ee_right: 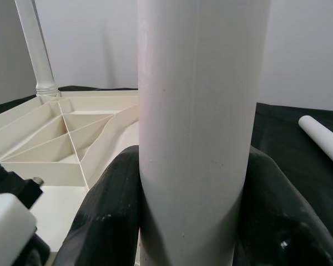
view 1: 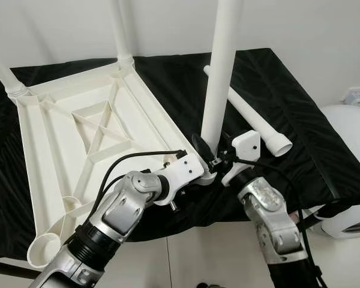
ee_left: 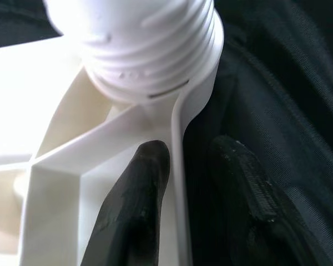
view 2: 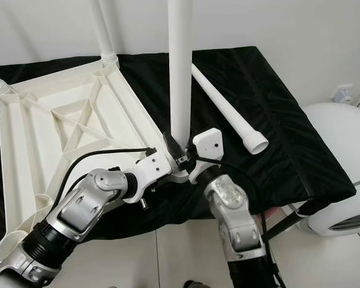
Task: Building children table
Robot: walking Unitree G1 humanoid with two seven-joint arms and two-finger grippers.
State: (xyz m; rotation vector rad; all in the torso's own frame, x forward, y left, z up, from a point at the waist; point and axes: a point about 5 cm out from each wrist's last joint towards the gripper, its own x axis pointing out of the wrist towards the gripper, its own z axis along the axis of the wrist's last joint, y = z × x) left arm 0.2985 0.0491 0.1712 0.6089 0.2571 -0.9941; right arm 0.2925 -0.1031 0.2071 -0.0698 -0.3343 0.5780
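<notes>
- Lying upside down on a desk [view 1: 324,162] draped in black cloth is a white plastic tabletop [view 1: 78,132], its ribbed underside facing up.
- Two white legs already stand upright in its far corners: one at the far left corner [view 1: 6,81], another at the far right corner [view 1: 121,36].
- A third white leg [view 1: 219,78] stands upright at the near right corner of the tabletop, its threaded end sitting at the corner socket; from the blurred close view I cannot tell how far it is screwed in.
- The right hand [view 1: 219,157] is clenched around the base of this upright leg, one black finger on each side of the tube.
- The left hand [ee_left: 180,188] is at the same corner, just below the threads. Its two black fingers [ee_left: 136,194] straddle the thin white edge wall of the tabletop, one inside the rim and one outside against the cloth; they appear to be pinching that wall.
- A fourth white leg [view 1: 252,117] lies loose on the black cloth, to the right of the tabletop, its open end pointing toward the near right.
- The near left corner socket [view 1: 45,249] of the tabletop is an open ring.
</notes>
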